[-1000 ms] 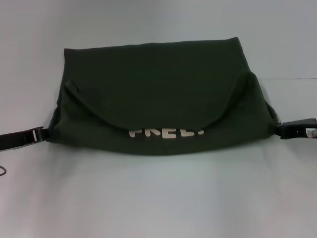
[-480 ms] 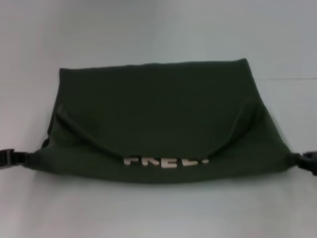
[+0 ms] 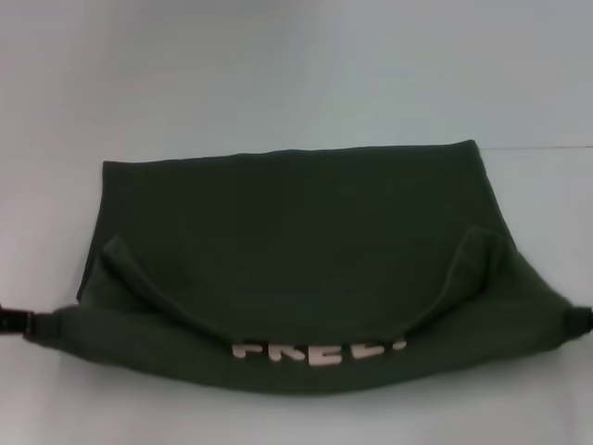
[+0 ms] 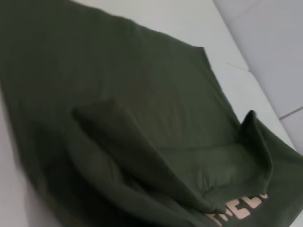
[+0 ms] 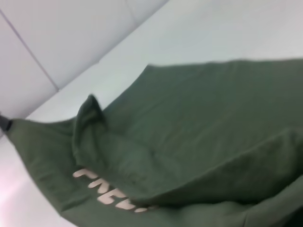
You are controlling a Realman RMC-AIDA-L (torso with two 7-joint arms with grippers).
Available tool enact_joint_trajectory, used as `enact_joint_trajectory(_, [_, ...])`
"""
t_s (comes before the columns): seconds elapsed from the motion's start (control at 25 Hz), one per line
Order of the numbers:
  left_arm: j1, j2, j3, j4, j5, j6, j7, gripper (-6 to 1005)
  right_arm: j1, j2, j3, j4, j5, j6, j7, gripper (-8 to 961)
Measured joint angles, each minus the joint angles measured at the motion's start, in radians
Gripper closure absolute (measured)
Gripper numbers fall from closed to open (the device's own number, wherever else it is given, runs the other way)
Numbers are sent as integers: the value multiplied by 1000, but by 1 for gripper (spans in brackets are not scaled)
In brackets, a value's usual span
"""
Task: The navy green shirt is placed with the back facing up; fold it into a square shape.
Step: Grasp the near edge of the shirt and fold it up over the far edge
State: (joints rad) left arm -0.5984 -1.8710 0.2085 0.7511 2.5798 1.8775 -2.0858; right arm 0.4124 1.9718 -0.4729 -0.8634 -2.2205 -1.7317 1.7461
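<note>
The navy green shirt hangs stretched between my two grippers, with its far part lying on the white table. Its near edge sags in a curve and shows pale lettering partly covered by a fold. My left gripper holds the shirt's left corner at the picture's left edge. My right gripper holds the right corner at the right edge. Only the tips of both show. Both wrist views look along the shirt and its raised folds.
A seam line runs across the table at the right, level with the shirt's far edge. Wall panels show beyond the table in the right wrist view.
Both grippers have moved apart and toward me, out to the picture's side edges. The shirt's near edge and lettering came closer, and its far edge slid nearer too.
</note>
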Motion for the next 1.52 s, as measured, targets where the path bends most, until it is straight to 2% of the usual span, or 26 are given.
enact_joint_trajectory(0.16, [-37, 29, -60, 7, -2, 21, -25, 972, 29, -22, 57, 4, 30, -2, 18, 905])
enact_joint_trajectory(0.32, [-72, 49, -112, -9, -17, -10, -73, 972, 78, -41, 101, 11, 53, 30, 67, 894])
enact_joint_trajectory(0.52, [-94, 58, -135, -76, -87, -135, -128, 971, 162, -65, 110, 87, 62, 172, 122, 879])
enact_joint_trajectory(0.68, [-100, 54, -132, -149, -163, -292, -143, 971, 226, -71, 101, 139, 62, 307, 145, 867])
enact_joint_trajectory(0.8, [-106, 38, -127, -204, -210, -414, -122, 971, 271, -66, 92, 171, 61, 411, 147, 858])
enact_joint_trajectory(0.92, [-118, 15, -124, -261, -249, -526, -68, 972, 309, -49, 70, 199, 62, 542, 144, 849])
enact_joint_trajectory(1.16, [-164, -52, -121, -310, -293, -736, 35, 967, 385, -14, 0, 289, 62, 816, 125, 832])
enact_joint_trajectory(1.36, [-206, -124, -115, -333, -356, -932, 148, 959, 443, 19, -49, 358, 63, 1022, 104, 817])
enact_joint_trajectory(1.52, [-232, -147, -113, -368, -411, -1051, 220, 953, 486, 40, -95, 411, 63, 1173, 102, 805])
